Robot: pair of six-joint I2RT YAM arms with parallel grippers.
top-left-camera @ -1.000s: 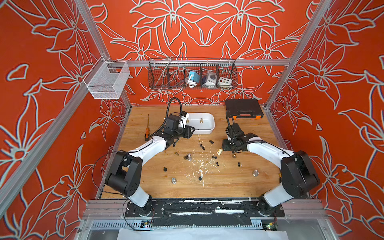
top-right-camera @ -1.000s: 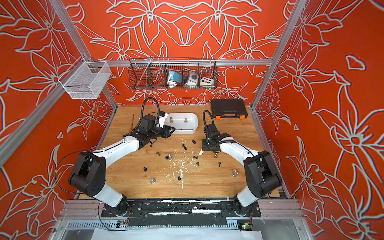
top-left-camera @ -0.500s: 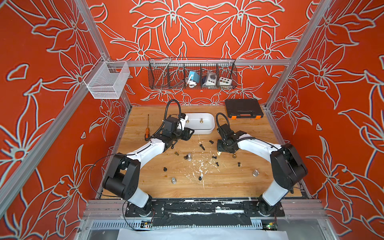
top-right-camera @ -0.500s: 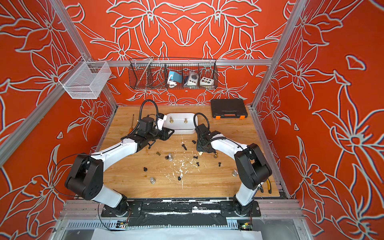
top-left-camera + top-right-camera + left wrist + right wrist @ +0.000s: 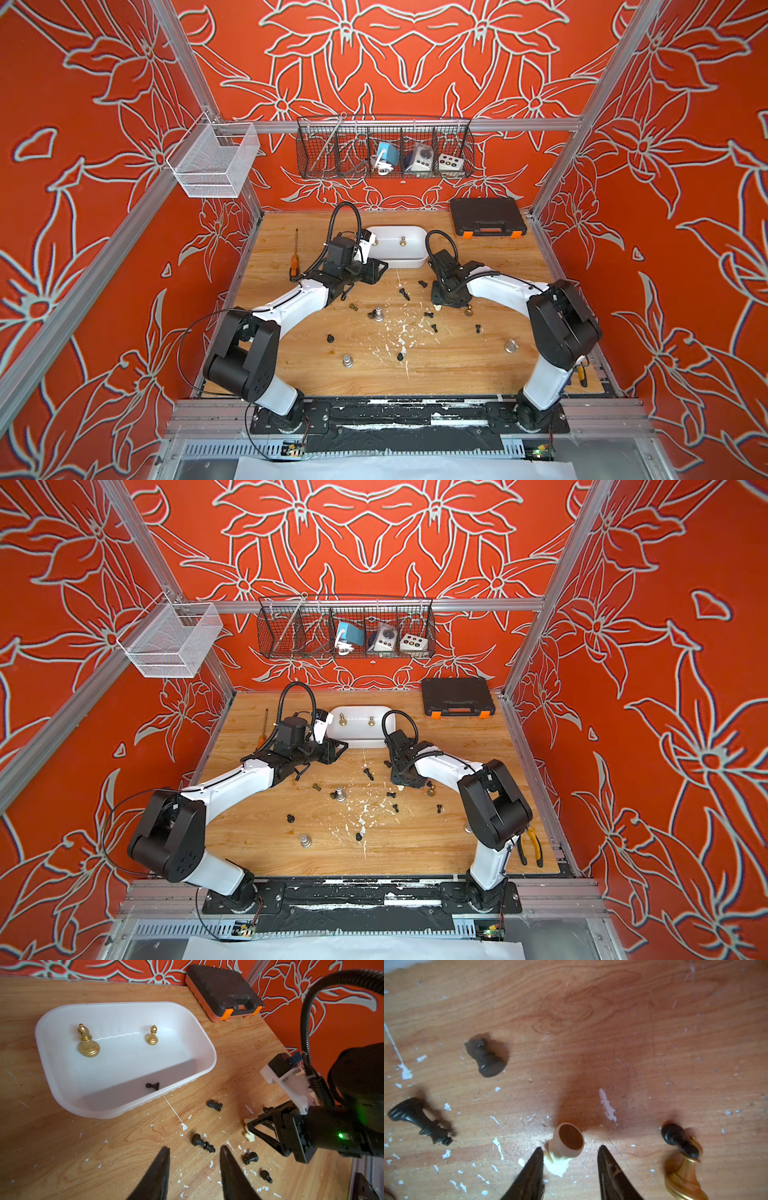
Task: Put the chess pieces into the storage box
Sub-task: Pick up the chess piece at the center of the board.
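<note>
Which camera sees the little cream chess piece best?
The right wrist view: the cream piece lies close up, on its side, hollow base showing, between the open jaws of the right gripper. The left wrist view shows it small; both top views, only a pale speck.

The storage box point(image 5: 124, 1004) is open on top and its middle is bare. A big gold piece point(image 5: 88, 1043) and a small gold piece point(image 5: 151, 1035) stand by the far wall, and a tiny black piece point(image 5: 152, 1086) lies by the near wall. Bare surface point(image 5: 519, 257) runs between the box and the black case point(image 5: 486, 216). The right gripper point(image 5: 570, 1147) is down low, jaws apart, with the cream piece point(image 5: 560, 1160) between them. A fallen gold piece point(image 5: 685, 1176) and a black pawn point(image 5: 675, 1136) crowd one side; the other side has more room. The right arm point(image 5: 311, 1130) stands in the way on the right side of the left gripper point(image 5: 194, 1147).
</note>
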